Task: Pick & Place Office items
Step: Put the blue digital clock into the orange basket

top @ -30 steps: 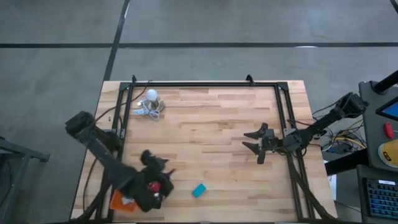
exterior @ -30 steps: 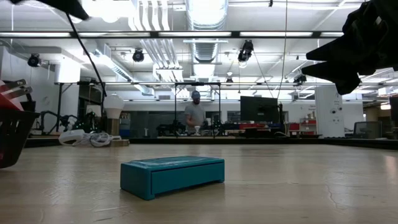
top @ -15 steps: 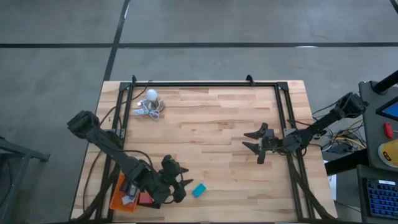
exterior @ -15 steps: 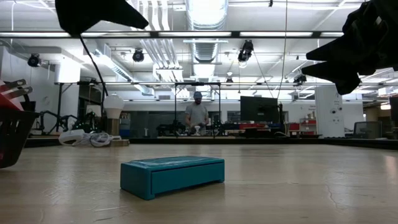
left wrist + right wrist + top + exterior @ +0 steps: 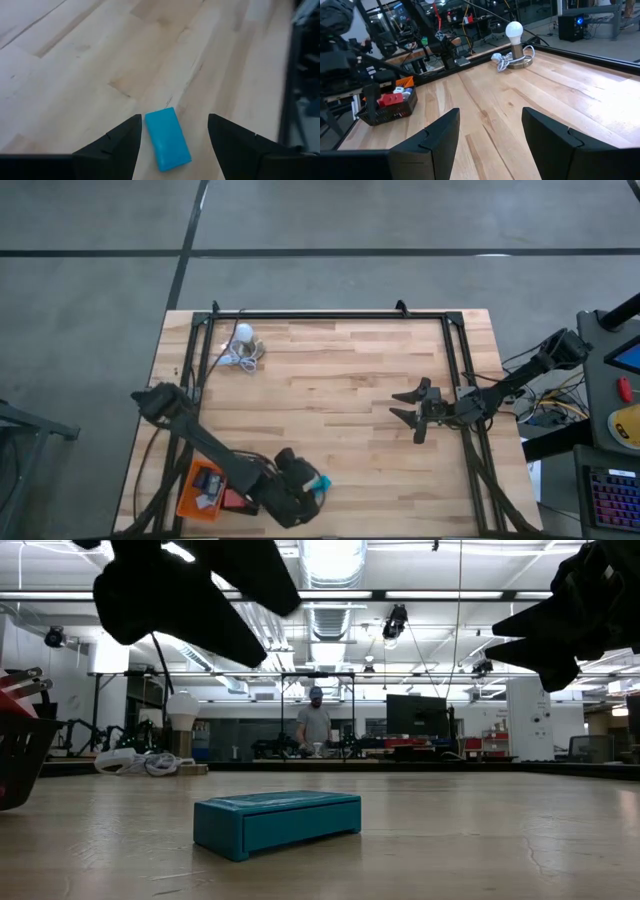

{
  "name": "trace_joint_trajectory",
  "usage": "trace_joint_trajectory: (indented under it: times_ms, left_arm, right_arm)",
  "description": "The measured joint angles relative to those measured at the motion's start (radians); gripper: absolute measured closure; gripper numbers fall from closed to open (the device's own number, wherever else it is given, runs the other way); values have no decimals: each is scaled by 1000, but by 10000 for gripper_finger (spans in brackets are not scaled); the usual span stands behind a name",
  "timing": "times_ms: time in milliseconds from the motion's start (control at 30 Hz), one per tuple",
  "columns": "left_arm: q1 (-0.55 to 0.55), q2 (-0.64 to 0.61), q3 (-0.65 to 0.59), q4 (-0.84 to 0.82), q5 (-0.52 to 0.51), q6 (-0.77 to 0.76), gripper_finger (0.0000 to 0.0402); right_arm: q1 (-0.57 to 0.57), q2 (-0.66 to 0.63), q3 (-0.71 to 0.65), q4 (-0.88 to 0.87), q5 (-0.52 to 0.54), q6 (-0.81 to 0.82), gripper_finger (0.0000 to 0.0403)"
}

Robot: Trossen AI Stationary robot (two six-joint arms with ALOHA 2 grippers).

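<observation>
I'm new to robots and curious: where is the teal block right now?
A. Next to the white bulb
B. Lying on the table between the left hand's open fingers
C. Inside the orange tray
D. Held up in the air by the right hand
B. The left wrist view shows the teal block flat on the table, with the left hand poised over it, fingers open on both sides and not yet closed on it.

We are seeing ceiling lights (image 5: 330,560) shining over a workshop. A person (image 5: 316,726) is standing behind a bench (image 5: 400,762).
</observation>
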State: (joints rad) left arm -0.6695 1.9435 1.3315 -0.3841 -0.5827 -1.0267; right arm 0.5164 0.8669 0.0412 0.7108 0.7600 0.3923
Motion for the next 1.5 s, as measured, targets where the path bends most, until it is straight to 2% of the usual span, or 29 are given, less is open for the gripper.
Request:
trace_joint_trajectory:
  times_ms: [333, 500, 933, 1500]
  left_arm:
    - [38, 260, 402, -427, 31, -73, 168]
    - [73, 350, 523, -576, 107, -142, 168]
    - [93, 364, 530, -559, 175, -121, 168]
    - [107, 367, 477, -483, 233, -112, 168]
  right_arm:
    - [0, 0, 0, -1, 0, 0, 193]
    - [0, 0, 0, -2, 0, 0, 193]
    - [0, 0, 0, -3, 0, 0, 193]
    - [0, 0, 0, -3, 0, 0, 193]
